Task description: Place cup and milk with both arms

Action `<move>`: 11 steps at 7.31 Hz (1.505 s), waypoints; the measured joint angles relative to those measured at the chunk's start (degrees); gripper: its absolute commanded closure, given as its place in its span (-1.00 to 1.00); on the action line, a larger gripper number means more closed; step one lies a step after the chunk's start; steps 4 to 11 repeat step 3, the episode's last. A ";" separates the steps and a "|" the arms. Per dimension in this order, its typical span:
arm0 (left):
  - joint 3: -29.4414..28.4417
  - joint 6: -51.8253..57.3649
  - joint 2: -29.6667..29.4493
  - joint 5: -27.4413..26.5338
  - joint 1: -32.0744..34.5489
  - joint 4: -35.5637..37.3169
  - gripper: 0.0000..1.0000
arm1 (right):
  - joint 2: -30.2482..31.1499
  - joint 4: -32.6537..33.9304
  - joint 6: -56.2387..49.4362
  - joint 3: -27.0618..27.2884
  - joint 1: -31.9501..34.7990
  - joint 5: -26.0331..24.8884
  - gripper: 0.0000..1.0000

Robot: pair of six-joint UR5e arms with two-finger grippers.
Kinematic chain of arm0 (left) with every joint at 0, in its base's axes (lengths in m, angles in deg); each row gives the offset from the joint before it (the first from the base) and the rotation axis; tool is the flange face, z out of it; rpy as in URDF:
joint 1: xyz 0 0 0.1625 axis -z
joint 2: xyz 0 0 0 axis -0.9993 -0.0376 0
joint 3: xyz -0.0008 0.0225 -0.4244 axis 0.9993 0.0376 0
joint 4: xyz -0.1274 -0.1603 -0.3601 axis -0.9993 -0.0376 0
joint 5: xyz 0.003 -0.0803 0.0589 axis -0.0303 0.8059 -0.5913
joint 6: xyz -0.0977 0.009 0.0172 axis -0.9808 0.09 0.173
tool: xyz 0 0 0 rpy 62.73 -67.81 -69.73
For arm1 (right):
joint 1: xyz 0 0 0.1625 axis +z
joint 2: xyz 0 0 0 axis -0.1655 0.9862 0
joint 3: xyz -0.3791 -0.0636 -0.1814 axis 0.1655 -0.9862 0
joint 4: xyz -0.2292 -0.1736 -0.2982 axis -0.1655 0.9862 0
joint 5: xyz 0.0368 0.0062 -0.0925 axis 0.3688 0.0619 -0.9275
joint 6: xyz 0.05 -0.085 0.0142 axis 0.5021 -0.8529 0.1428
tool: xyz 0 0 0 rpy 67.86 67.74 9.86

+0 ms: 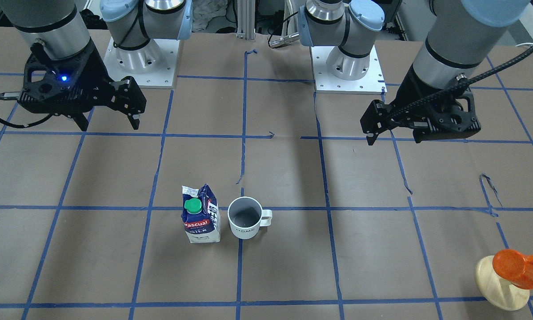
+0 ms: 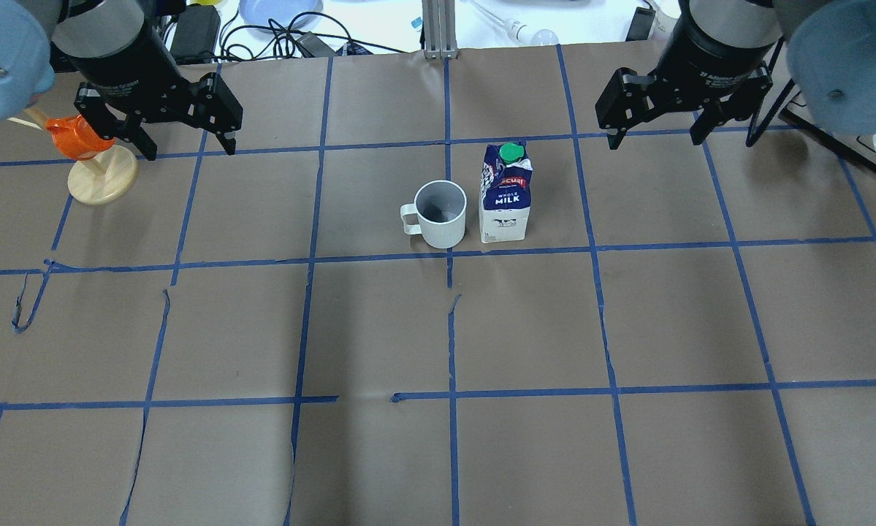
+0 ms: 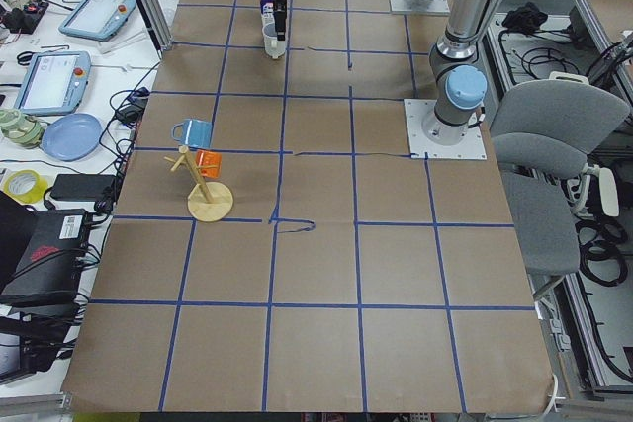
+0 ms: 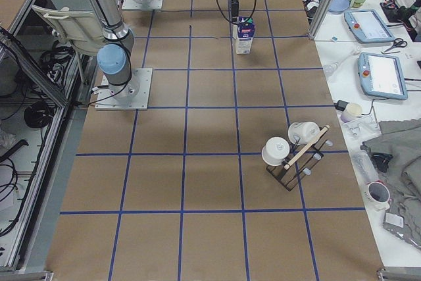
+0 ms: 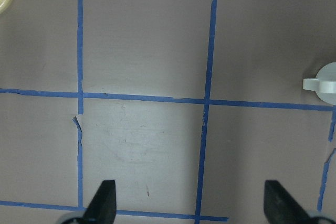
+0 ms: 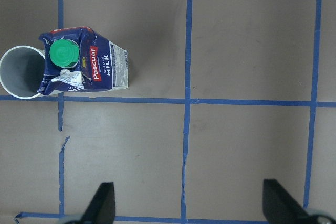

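The cup (image 2: 441, 214) and the milk (image 2: 505, 193) are found upright near the middle of the desk (image 2: 379, 329), just beside one another with a narrow gap showing. The cup is on the robot's left of the milk, and its handle is turned towards that side. The left tool (image 2: 188, 150) is held above the desk well apart from the cup, fingers spread wide and nothing between them. The right tool (image 2: 654, 141) is likewise spread wide and empty, well apart from the milk on the other side. Bare desk is seen all round the pair and between each tool and its thing. An orange object (image 2: 72, 137) on a wooden stand (image 2: 101, 183) is noted beside the left tool. In the left wrist view only the handle and a sliver of the cup are shown, cut off at the edge. In the right wrist view the cup is partly covered by the milk and clipped at the edge.
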 measured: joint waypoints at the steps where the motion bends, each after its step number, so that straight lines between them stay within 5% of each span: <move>1: 0.02 0.01 0.12 -0.06 -0.07 -0.10 -1.00 | -0.06 0.00 0.10 0.04 0.00 -0.27 -1.00; 11: -0.03 0.07 0.18 0.09 -0.12 -0.17 -1.00 | -0.08 -0.01 0.20 0.01 0.06 -0.45 -1.00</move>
